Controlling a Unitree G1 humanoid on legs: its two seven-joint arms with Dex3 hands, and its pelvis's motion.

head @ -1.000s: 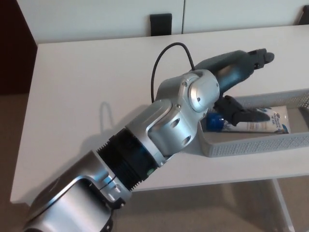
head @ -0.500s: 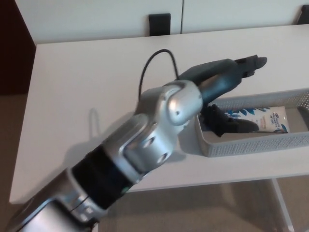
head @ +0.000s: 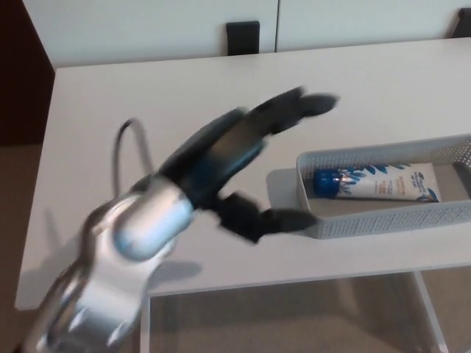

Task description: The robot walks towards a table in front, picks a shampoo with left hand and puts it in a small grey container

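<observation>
While the shampoo (head: 375,184) lies flat inside the small grey container (head: 383,217), the left hand (head: 243,151) is held in the air just beside the container's left end, and nothing is gripped in it. The fingers (head: 298,103) are spread well apart: the two upper ones are stretched out above the container's far left corner, and the thumb (head: 276,218) is pointed at its near left corner. Whether the thumb tip is touching the mesh wall cannot be told, since the whole hand and arm are blurred.

The shampoo is seen as a white tube with a blue print, laid lengthwise along the container, its blue cap turned to the container's left end. It is rested on the container's floor, between the far wall and the near wall.

The container is set on the white table (head: 147,95), close to the table's near edge, and its right end is cut off by the picture's border. To the left of the container, the silver forearm (head: 140,228) is raised over the table's near edge, and a thin black cable (head: 129,136) is looped up from it. Beyond the container, past the table's far edge, a small black rectangle (head: 243,37) is seen against the pale wall.
</observation>
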